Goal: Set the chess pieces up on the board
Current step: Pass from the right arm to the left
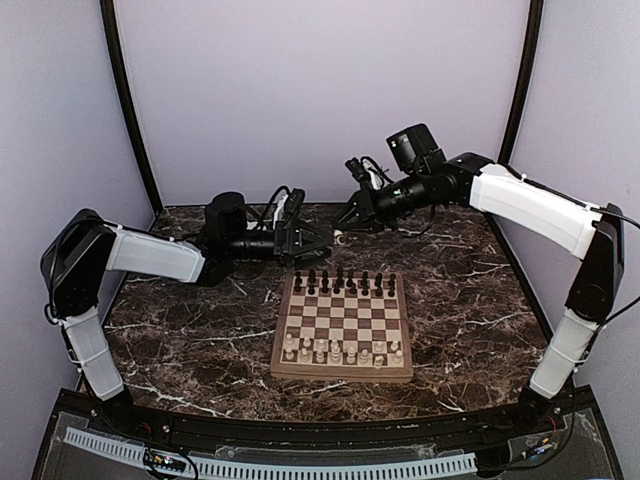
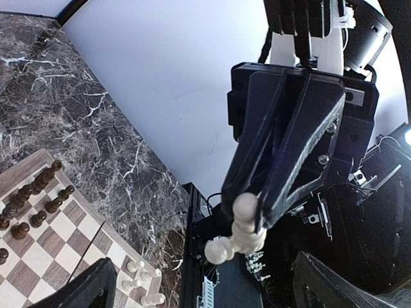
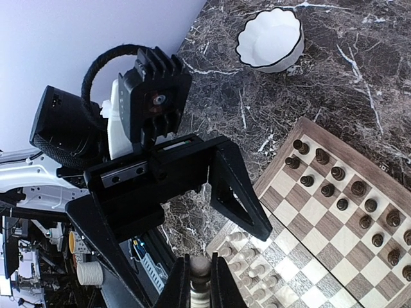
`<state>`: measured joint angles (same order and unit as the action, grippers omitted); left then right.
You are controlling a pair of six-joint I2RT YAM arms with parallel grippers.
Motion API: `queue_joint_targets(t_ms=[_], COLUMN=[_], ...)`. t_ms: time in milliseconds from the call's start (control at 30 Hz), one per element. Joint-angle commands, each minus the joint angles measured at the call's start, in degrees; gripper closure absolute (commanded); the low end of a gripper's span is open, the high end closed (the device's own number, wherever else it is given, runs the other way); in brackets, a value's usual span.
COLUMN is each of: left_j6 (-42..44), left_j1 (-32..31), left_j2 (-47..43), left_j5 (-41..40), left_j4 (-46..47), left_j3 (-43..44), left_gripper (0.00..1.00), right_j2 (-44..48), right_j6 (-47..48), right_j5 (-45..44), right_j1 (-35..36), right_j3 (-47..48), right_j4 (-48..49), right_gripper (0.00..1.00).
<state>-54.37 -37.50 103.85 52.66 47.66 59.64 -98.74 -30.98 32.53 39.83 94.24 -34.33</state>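
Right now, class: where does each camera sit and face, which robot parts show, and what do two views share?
Top external: overhead and behind, looking down at the chessboard, left arm, right arm.
Left wrist: faces the right gripper shut on a cream-white chess piece; own finger shows.
Right wrist: faces the open left gripper and white scalloped dish; own fingers show.
Shared: the chessboard.

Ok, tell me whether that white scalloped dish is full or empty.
Empty: the right wrist view looks into the white dish and shows only its bare white inside, with no pieces in it.
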Motion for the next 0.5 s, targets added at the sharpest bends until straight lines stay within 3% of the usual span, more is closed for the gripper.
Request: queue_joint_targets(t_ms=[0,467], left_j6=[-2.62,-7.62], left_j1=[-0.37,-0.99], left_j2=[0.30,4.40], left_j5=[2.74,6.88], left_j4=[6.17,11.95], left_j3=[2.84,6.03], left_gripper=[0.01,0.36], right_j2=[0.43,0.17], right_j6=[-0.75,-0.76], right_j5=[1.73,2.41], right_j1=[-0.41,-1.31], right_j3=[1.11,-0.67], right_j4=[2.78,3.77], right_gripper=[0.96,0.95])
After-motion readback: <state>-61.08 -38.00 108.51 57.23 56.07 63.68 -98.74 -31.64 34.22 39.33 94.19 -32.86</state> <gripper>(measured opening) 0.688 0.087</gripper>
